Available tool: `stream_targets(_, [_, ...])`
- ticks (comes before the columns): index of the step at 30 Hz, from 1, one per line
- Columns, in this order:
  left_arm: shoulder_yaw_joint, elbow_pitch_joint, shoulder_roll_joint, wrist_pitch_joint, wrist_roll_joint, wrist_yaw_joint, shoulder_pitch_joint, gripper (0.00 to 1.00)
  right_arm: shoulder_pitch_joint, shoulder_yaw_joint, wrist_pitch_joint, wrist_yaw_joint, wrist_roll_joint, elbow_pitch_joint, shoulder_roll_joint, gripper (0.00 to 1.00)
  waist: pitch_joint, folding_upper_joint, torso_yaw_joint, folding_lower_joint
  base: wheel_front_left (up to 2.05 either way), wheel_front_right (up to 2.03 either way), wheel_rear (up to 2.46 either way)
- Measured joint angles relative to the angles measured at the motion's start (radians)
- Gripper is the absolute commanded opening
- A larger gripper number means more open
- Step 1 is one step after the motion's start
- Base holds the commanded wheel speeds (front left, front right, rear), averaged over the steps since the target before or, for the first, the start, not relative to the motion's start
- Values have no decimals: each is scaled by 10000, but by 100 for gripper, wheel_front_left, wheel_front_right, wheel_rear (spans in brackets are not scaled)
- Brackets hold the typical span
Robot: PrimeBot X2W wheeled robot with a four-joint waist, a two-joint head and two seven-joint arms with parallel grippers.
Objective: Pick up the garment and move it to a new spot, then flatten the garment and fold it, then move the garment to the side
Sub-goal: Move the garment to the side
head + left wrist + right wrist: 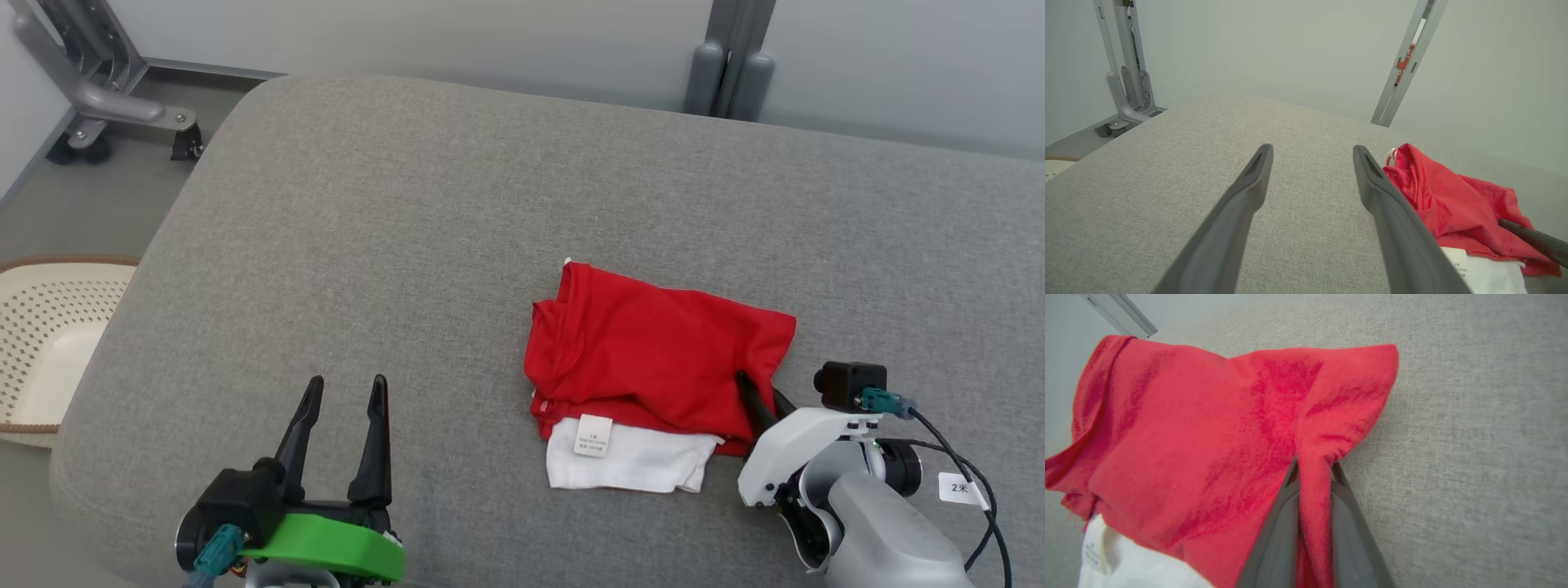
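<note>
The garment (653,351) is red with a white part and a white label. It lies folded on the grey cushioned surface (424,245), right of centre. My right gripper (755,392) is at its near right edge, shut on a pinched ridge of the red cloth (1312,486), which runs up between the two dark fingers. My left gripper (343,392) stands open over bare cushion to the left of the garment (1457,204), with nothing between its fingers (1249,192).
A cream perforated basket (45,343) sits on the floor off the cushion's left edge. Grey metal frame legs (98,82) stand at the far left, and a grey post (731,57) behind the far edge. A pale wall closes the back.
</note>
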Motion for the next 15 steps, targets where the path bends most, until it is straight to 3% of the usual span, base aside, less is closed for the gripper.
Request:
stream_targets(9, [192, 52, 2, -2, 71, -88, 157, 100, -428, 1210, -418, 0, -1154, -186, -746, 0, -346, 0, -785, 0, 0, 0, 0])
stream_targets(15, [-38, -142, 2, -2, 15, -121, 138, 100, -692, 1939, -458, 0, -2086, -922, -1691, 0, -493, 0, -1676, 0, 0, 0, 0])
